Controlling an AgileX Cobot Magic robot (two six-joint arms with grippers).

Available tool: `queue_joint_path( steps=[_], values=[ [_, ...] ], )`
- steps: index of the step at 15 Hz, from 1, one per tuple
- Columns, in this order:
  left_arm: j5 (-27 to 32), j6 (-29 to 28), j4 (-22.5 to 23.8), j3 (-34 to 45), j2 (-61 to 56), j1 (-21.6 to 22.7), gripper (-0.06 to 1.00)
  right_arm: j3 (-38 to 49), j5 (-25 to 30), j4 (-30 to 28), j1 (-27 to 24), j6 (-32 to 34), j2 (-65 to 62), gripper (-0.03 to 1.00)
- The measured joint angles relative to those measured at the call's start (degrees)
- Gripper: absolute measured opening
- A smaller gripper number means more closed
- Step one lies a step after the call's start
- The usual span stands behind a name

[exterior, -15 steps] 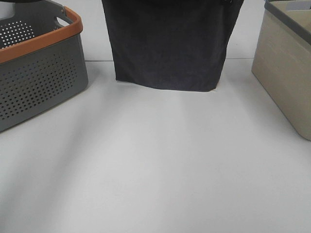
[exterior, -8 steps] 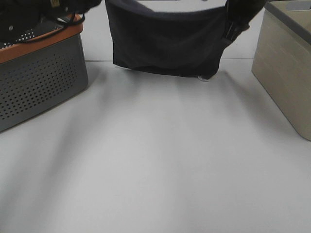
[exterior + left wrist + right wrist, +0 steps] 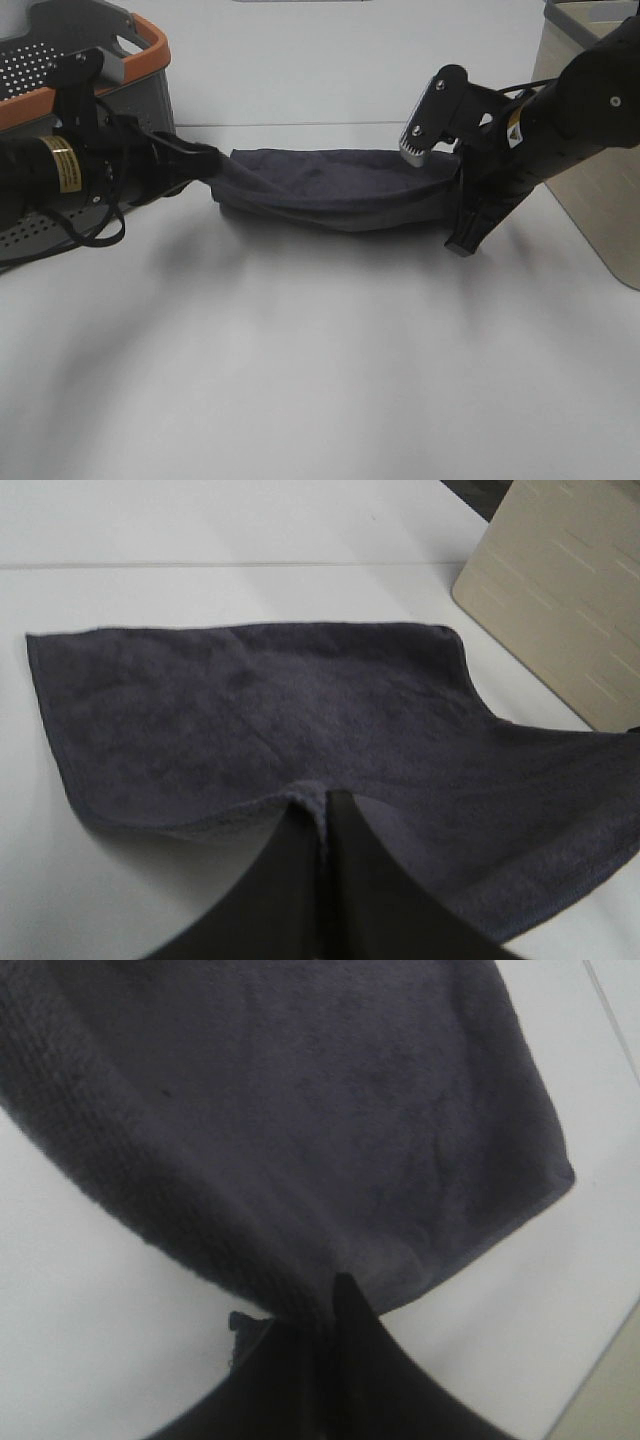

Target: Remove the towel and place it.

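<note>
1. We see the towel [image 3: 330, 190] in the high view. It sits at 12 o'clock from the middle of the white table [image 3: 320, 380].
2. It is dark grey and soft. It runs sideways between the 2 grippers, spread out wide, and it sags in the middle.
3. The left gripper [image 3: 212, 165] is at the towel's 9 o'clock end. Its jaws are squeezed tight on the cloth there.
4. The left wrist view shows the same thing. The left gripper [image 3: 322, 815] pinches 1 edge of the towel [image 3: 260, 710], and the cloth puckers at the pinch.
5. In that view the far part of the towel lies flat on the table [image 3: 200, 530]. We can see a stitched line along its edge.
6. The right gripper [image 3: 462, 215] is at the towel's 3 o'clock end. It is clamped on the cloth too.
7. In the right wrist view the right gripper [image 3: 330, 1310] bites a fold of the towel [image 3: 300, 1110], near 1 corner.
8. A grey basket [image 3: 150, 40] with holes and an orange rim stands at 10 o'clock. The left arm [image 3: 60, 170] is in front of it.
9. A beige bin [image 3: 600, 220] stands at 2 o'clock, behind the right arm [image 3: 580, 100].
10. The towel is between the basket and the bin. It touches neither of them.
</note>
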Motion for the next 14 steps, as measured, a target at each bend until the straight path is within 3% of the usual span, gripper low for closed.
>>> queue_joint_path(
  steps=[11,12,14],
  values=[
    [1.49,-2.23,2.58,6.76,-0.46,0.0,0.01,5.39,-1.95,0.63,1.09,-2.23,4.58,0.02],
    [1.89,-3.15,2.69,6.76,-0.46,0.0,0.06,5.39,-1.95,0.63,1.09,-3.44,4.76,0.06],
    [2.41,-5.27,3.61,6.76,-0.46,0.0,0.25,5.39,-1.95,0.63,1.09,-6.3,4.76,0.26]
  ],
)
